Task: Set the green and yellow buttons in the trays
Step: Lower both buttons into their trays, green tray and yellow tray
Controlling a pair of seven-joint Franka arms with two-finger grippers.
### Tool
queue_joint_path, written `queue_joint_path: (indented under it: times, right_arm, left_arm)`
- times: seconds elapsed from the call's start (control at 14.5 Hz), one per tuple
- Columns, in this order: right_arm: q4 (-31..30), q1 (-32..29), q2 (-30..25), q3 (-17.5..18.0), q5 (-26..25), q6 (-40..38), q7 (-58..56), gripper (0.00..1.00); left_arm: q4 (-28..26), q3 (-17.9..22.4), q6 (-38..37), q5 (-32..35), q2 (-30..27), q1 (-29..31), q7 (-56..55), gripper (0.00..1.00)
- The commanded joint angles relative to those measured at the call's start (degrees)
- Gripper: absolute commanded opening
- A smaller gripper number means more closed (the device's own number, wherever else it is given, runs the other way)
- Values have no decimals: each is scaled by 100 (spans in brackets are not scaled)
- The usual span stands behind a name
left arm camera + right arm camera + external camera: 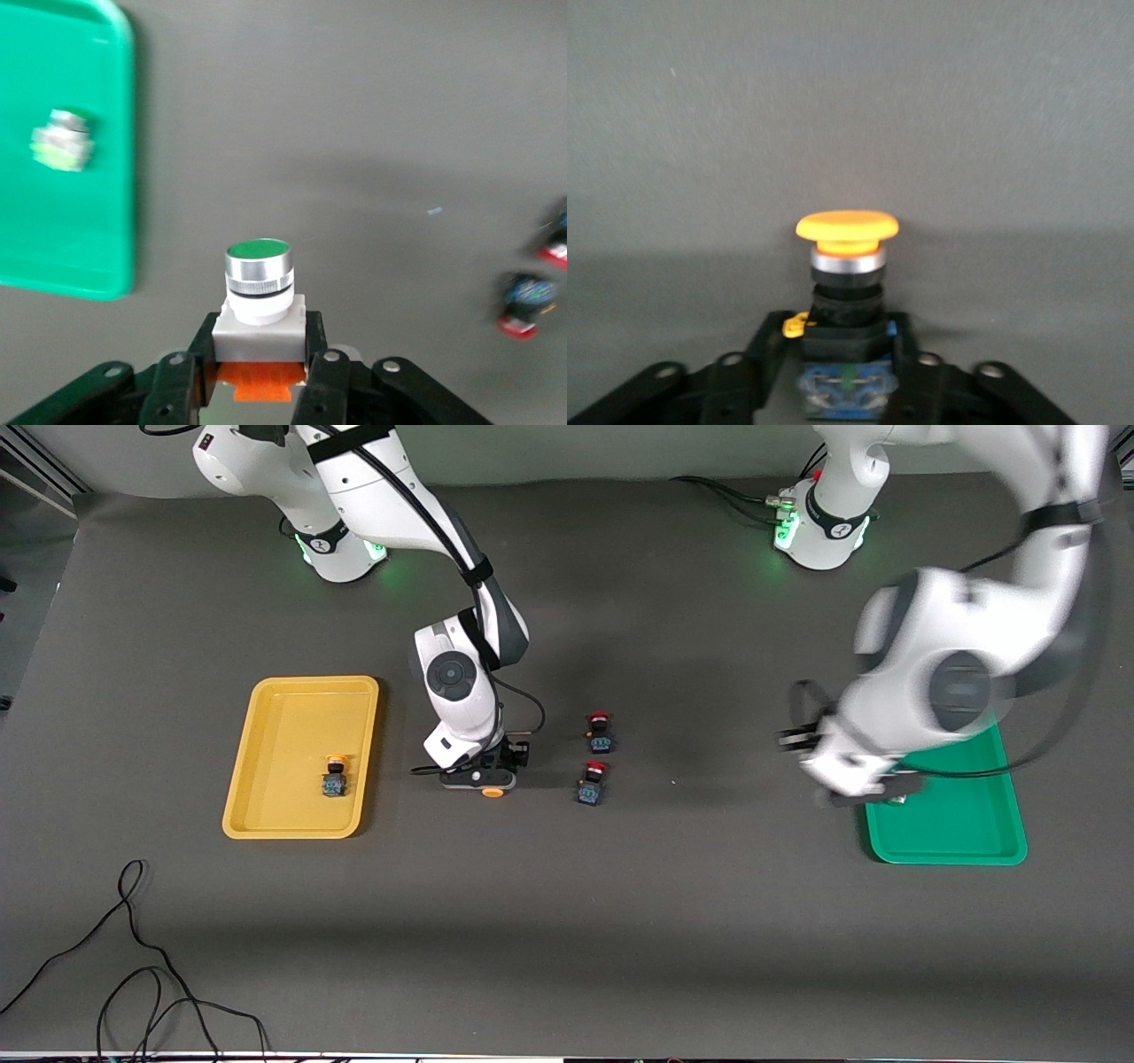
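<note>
While two red-capped switches (597,756) lay clear of both grips, left gripper (259,376) clasped one green button (258,292); right gripper (843,372) was closing around one yellow button (847,266).

Both arms have glossy white shells with dark grey round joint caps, and black cables strapped along the links by black bands; the right arm (461,682) and the left arm (948,682) each rise from a white base ringed in black, lit green at the foot. The left gripper (259,372) and the right gripper (846,376) have black, angular plastic fingers with silver screw heads set into round bosses. Loose black cables loop out beside each wrist.
</note>
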Motion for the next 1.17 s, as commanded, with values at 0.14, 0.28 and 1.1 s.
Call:
queue_joint_path:
  times: [0.14, 0.28, 1.1]
  right_arm:
    - [57, -104, -676, -323, 106, -1034, 17, 0]
    - [49, -113, -1176, -657, 44, -1789, -79, 0]
    - [-1610, -183, -2436, -3462, -730, -1972, -3918, 0]
  left_arm:
    - [-245, -24, -182, 654, -118, 1768, 2556, 26]
    - [-463, -24, 430, 804, -4, 2244, 3104, 26]
    - [-2153, -15, 4048, 1411, 928, 2800, 3158, 73]
